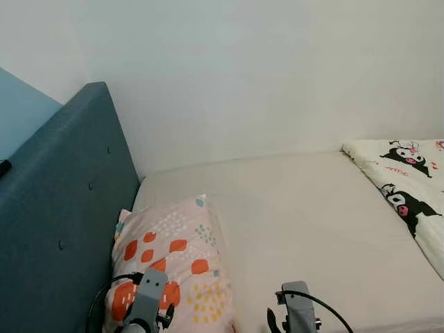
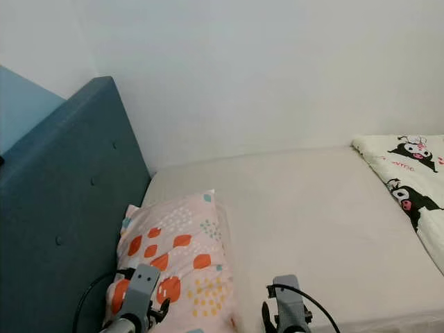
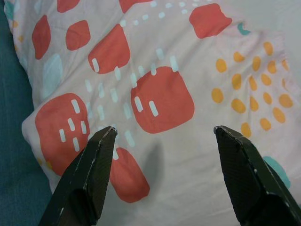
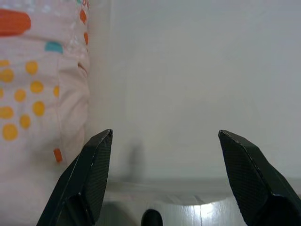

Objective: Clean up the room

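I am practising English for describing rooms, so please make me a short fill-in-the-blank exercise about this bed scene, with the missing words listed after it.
1. The patterned pillow lies on the bed next to the ____ headboard.
2. The left gripper hangs over the pillow with its fingers ____.
3. The right gripper hangs over the bare ____ beside the pillow.
4. The cartoon-print blanket lies at the robot's ____ side of the bed.

Missing words: blue; open; mattress; right

no text on anything here can be read.
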